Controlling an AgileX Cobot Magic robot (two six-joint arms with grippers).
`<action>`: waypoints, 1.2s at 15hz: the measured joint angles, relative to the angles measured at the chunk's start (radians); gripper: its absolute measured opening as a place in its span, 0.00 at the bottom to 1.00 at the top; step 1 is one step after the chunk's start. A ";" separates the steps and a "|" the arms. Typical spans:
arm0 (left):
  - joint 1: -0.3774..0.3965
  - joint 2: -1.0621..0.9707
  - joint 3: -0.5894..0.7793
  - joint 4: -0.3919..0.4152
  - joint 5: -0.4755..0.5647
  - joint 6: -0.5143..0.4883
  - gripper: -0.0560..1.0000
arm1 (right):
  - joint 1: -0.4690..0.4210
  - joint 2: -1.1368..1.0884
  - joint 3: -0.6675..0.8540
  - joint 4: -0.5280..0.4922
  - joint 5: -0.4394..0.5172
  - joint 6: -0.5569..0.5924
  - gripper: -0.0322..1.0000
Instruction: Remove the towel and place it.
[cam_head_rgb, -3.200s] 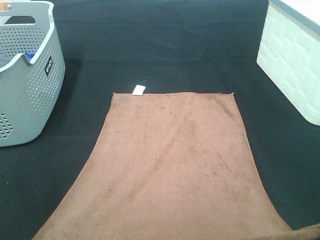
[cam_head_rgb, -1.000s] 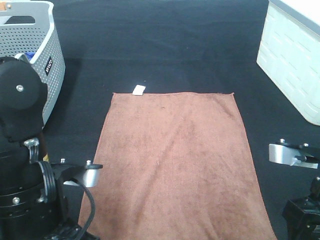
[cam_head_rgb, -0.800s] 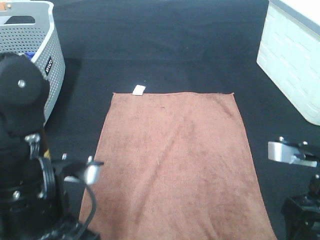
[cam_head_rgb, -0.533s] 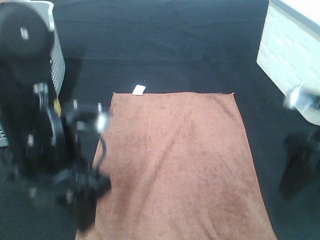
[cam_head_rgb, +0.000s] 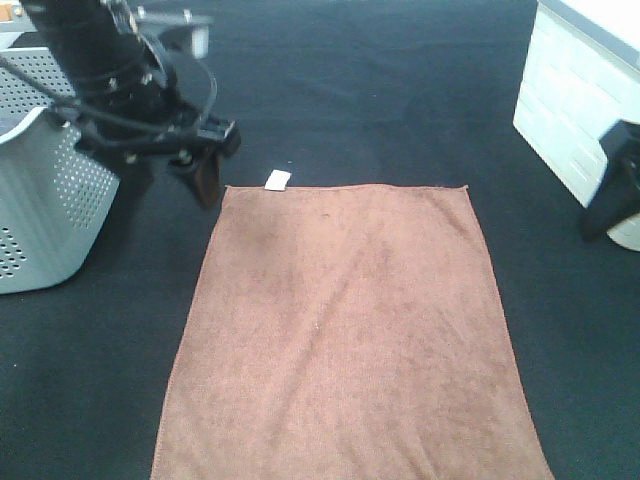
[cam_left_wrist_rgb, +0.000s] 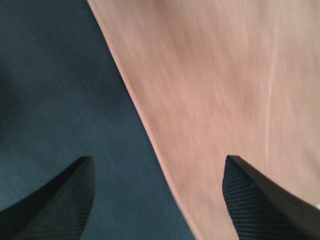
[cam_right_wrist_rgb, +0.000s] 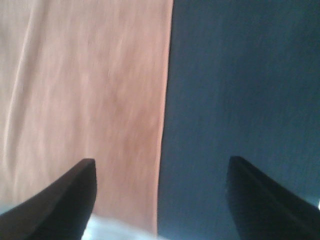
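- left gripper (cam_left_wrist_rgb: 159, 200) — jaws apart, empty, hovering at the far left corner of the towel (cam_head_rgb: 345, 330).
- right gripper (cam_right_wrist_rgb: 160, 200) — jaws apart, empty, off the towel's right edge.
- the towel lies flat on the dark mat (cam_head_rgb: 350, 90), grey basket (cam_head_rgb: 50, 210) to its left.
- step: approach; next, each claw likely needs to drop onto a far corner and pinch.

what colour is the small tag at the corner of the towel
White. The tag stands out against the brown towel, best in the exterior high view.
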 joint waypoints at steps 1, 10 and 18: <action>0.011 0.012 -0.023 0.006 -0.042 -0.013 0.70 | 0.000 0.040 -0.029 0.000 -0.036 0.003 0.71; 0.113 0.533 -0.604 -0.002 0.133 -0.024 0.77 | 0.031 0.462 -0.349 -0.025 -0.130 -0.009 0.74; 0.156 0.765 -0.829 -0.117 0.195 -0.005 0.77 | 0.110 0.790 -0.642 -0.052 -0.213 -0.009 0.75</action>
